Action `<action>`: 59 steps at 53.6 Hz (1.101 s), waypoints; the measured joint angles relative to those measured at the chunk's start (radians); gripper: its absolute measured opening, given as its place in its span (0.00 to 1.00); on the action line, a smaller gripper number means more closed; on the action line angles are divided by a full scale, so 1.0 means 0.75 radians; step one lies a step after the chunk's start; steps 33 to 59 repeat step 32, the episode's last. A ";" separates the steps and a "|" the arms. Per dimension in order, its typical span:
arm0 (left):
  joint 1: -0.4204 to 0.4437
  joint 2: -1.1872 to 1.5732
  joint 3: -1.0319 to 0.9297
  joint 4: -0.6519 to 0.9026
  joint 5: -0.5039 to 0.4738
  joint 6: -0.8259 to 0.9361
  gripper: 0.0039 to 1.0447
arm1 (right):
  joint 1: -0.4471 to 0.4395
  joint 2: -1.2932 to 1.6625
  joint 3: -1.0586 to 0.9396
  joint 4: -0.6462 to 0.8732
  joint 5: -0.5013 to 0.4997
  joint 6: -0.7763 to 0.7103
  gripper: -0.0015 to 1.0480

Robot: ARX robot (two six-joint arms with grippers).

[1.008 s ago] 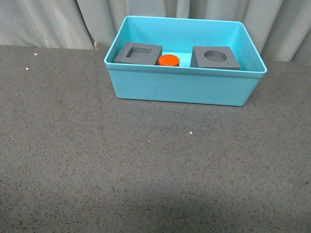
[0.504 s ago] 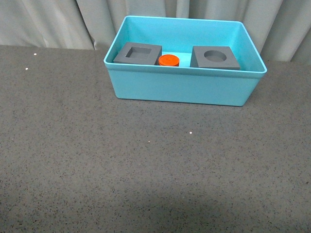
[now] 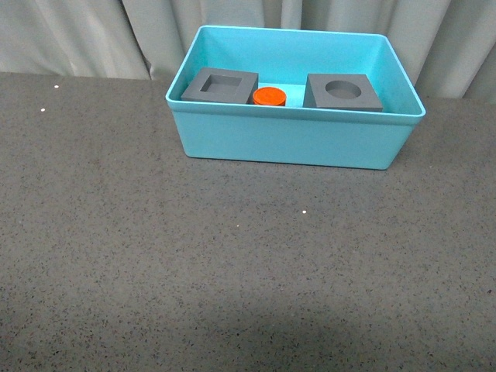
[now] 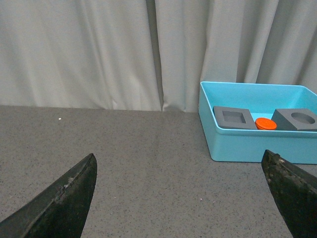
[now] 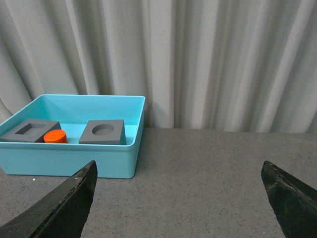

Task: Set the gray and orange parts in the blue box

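Dark gray speckled table (image 3: 232, 271) fills most of the front view, and pale gray curtains (image 3: 77, 35) hang behind it. Neither arm shows in that view.

On the far side of the table stands the blue box (image 3: 294, 143). Inside it, from left to right, are the gray cube with a square recess (image 3: 221, 85), the orange cylinder (image 3: 269, 96) and the gray cube with a round recess (image 3: 343, 92). The cylinder stands between the two cubes, just beside the square-recess cube; whether they touch, I cannot tell. All three parts are near the front wall of the box.

In the left wrist view, the left gripper (image 4: 181, 198) has its fingers (image 4: 64, 201) spread wide, with nothing between them. The blue box (image 4: 247, 146) lies well ahead of the fingertips, toward the side of the other finger, and apart from both fingers. The square-recess cube (image 4: 234, 118), the cylinder (image 4: 266, 123) and the round-recess cube (image 4: 297, 119) are seen in it.

In the right wrist view, the right gripper (image 5: 181, 198) is also spread wide and holds nothing. Its fingers (image 5: 67, 203) are well apart from the blue box (image 5: 74, 161), which lies ahead of one finger. The same parts (image 5: 103, 131) rest inside.
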 joint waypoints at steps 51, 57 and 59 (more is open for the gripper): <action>0.000 0.000 0.000 0.000 0.000 0.000 0.94 | 0.000 0.000 0.000 0.000 0.000 -0.001 0.91; 0.000 0.000 0.000 0.000 0.000 0.000 0.94 | 0.000 0.000 0.000 0.000 0.000 -0.001 0.91; 0.000 0.000 0.000 0.000 0.000 0.000 0.94 | 0.000 0.000 0.000 0.000 0.000 -0.001 0.91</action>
